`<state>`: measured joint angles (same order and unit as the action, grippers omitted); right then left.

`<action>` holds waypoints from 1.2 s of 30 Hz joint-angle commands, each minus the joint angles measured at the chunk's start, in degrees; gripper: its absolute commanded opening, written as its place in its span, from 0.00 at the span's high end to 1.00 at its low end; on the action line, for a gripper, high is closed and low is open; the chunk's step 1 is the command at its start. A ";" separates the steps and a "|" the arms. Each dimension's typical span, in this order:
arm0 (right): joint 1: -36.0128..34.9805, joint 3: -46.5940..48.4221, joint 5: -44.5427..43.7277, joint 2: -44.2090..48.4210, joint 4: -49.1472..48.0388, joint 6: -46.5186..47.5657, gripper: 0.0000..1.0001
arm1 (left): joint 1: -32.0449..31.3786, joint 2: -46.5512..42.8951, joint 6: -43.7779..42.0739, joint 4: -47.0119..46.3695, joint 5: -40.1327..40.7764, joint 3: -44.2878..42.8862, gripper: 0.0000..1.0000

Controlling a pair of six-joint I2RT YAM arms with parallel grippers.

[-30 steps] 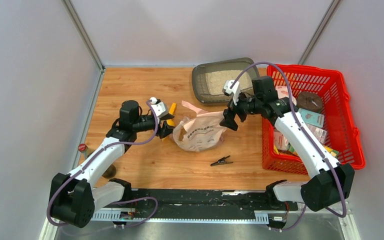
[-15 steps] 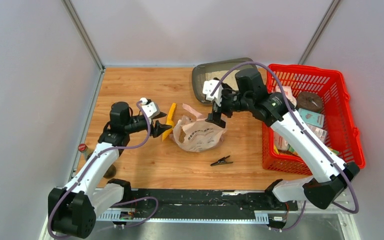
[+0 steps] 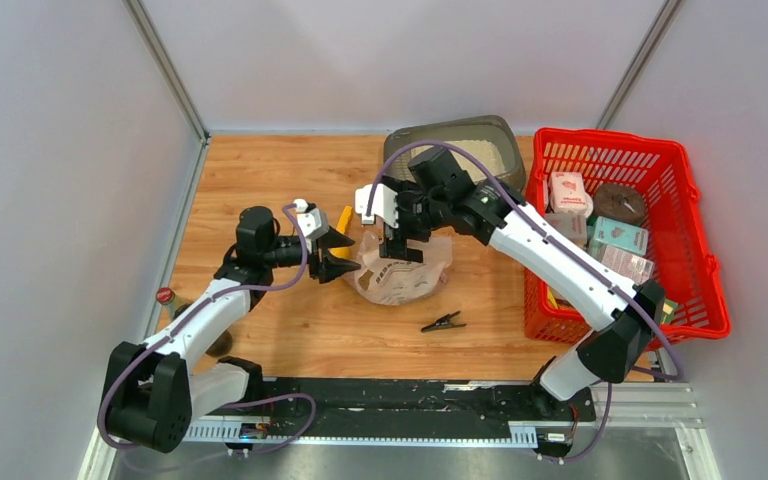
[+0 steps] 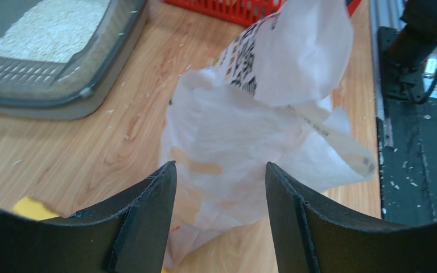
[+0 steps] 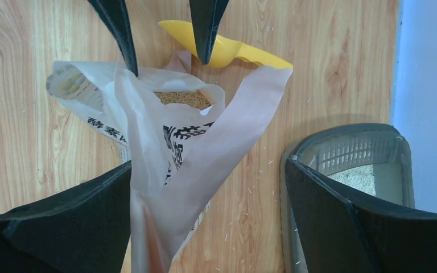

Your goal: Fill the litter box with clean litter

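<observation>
The crumpled paper bag (image 3: 405,272) sits open-mouthed on the wooden table (image 3: 260,180). The right gripper (image 3: 397,243) hangs directly over the bag, jaws spread wide, with a raised flap of paper between them but nothing clamped. The left gripper (image 3: 335,255) is just beside the bag on the left arm's side, jaws apart and aimed at its flank. The litter box (image 3: 500,135) lies behind the bag with clean litter (image 3: 482,150) in it. A yellow scoop (image 3: 344,217) lies against the bag's far-left corner.
</observation>
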<state>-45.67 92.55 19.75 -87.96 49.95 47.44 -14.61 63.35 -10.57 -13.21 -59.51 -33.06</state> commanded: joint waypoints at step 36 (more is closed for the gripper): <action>-7.33 2.90 -1.21 5.96 11.92 2.74 0.02 | -7.54 13.02 9.31 -29.49 -6.22 -2.71 0.36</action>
<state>-52.45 95.26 17.41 -82.50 60.64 47.68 -21.37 75.07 -7.42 -32.71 -60.42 -33.01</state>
